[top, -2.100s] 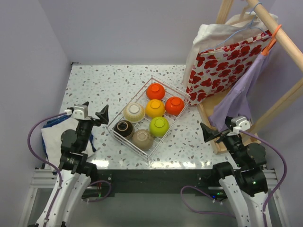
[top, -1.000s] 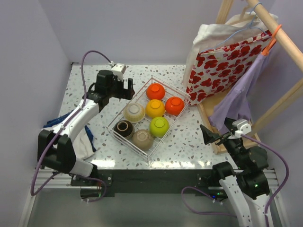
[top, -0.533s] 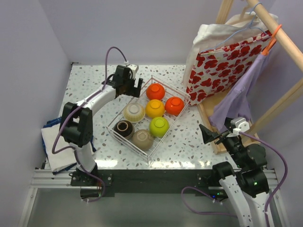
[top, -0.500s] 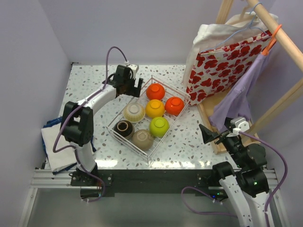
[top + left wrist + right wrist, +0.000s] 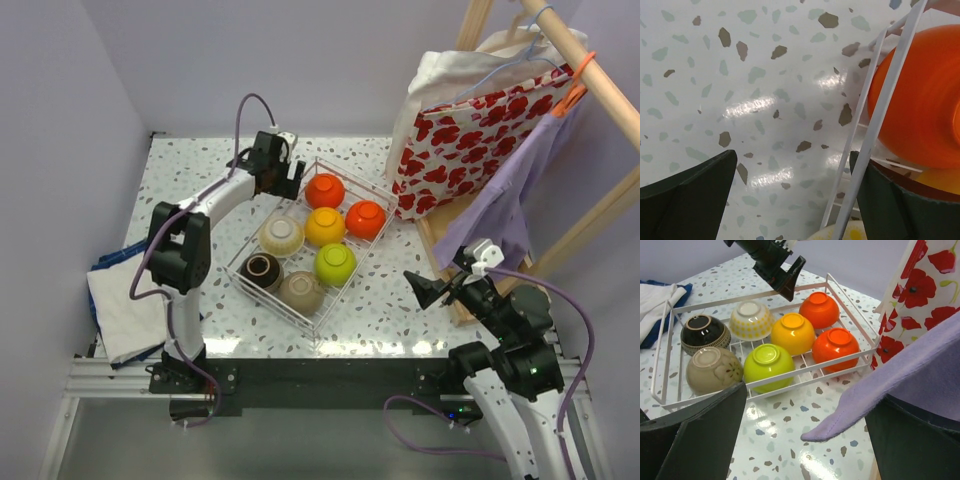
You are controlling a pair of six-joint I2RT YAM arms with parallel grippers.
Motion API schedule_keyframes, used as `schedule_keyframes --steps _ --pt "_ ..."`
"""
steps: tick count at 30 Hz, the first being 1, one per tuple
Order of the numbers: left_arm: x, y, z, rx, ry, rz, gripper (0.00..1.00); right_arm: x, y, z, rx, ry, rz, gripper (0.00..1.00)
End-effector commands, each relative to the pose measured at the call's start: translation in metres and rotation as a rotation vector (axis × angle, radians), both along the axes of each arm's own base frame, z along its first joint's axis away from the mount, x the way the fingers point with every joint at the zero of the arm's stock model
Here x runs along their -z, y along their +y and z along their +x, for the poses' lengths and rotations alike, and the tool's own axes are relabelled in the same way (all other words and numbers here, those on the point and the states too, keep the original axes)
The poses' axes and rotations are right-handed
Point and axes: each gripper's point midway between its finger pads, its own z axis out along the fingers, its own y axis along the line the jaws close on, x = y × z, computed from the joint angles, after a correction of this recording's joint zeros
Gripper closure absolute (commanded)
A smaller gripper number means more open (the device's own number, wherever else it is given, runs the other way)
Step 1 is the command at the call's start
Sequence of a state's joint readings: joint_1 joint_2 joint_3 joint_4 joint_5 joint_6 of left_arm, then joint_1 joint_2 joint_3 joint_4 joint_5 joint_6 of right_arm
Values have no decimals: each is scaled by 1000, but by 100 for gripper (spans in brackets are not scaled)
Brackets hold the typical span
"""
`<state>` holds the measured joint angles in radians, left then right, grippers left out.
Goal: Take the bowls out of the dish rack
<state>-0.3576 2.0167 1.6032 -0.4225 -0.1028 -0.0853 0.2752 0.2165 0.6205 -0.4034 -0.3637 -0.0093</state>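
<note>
Scene: speckled table (image 5: 180,170), white wire dish rack (image 5: 359,272) set diagonally mid-table.
Rack load: 7 bowls, all inside, all bottoms-up.
Far row: orange-red bowl A (image 5: 326,190) at the far corner; orange-red bowl B (image 5: 366,218) by the rack's right corner.
Mid: yellow-orange bowl (image 5: 325,227) in the centre, touching both orange-reds; cream bowl (image 5: 282,236) to its left; lime bowl (image 5: 336,264) on its near side.
Near end: dark brown bowl (image 5: 262,270) at the left corner; tan bowl (image 5: 300,292) at the near corner, w/ a faint flower mark per the R wrist view.
L gripper (image 5: 288,182): arm stretched far fwd, claw at the rack's far-left rim, just beside bowl A. Jaws spread wide, nothing in them. L wrist view: bare tabletop between the fingers (image 5: 690,200), rack wire crossing in front of the right-hand finger, bowl A just inside that wire. Contact w/ wire: can't tell.
R gripper (image 5: 420,290): high over the table's near-right part, well apart from the rack, aimed toward it. Jaws wide apart, empty.
R side: wooden clothes rack (image 5: 600,90) w/ poppy-print cloth (image 5: 470,140) and purple garment (image 5: 500,200); the garment's hem hangs near the R claw.
L side: white towel (image 5: 120,310) over a blue cloth (image 5: 115,258) at the table's near-left edge.
</note>
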Motion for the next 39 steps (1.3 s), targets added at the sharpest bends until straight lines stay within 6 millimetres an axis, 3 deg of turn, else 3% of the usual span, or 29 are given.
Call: schedule_keyframes --steps 1,9,17,20,23,26,32,36,39 --pt "-19 77 62 -208 -124 51 0 -13 6 -4 -47 -43 -1 1" --pt "-24 118 104 -259 -163 86 0 -10 23 -7 -154 6 -4 1" --pt "-24 147 110 -320 -168 60 0 -5 45 -11 -288 95 26 1" --pt "-33 152 109 -339 -177 41 0 -4 49 -13 -323 130 25 1" --pt "-54 149 107 -335 -210 10 0 -23 41 -10 -261 94 23 1" --pt "-86 145 100 -336 -261 -28 0 -38 37 -14 -244 51 21 1" --pt "-136 135 69 -321 -329 -81 0 -38 51 -10 -324 109 51 1" --pt "-148 118 35 -301 -326 -114 0 -28 60 3 -356 187 49 1" --pt "-145 91 2 -250 -307 -121 0 -27 65 14 -364 216 43 1"
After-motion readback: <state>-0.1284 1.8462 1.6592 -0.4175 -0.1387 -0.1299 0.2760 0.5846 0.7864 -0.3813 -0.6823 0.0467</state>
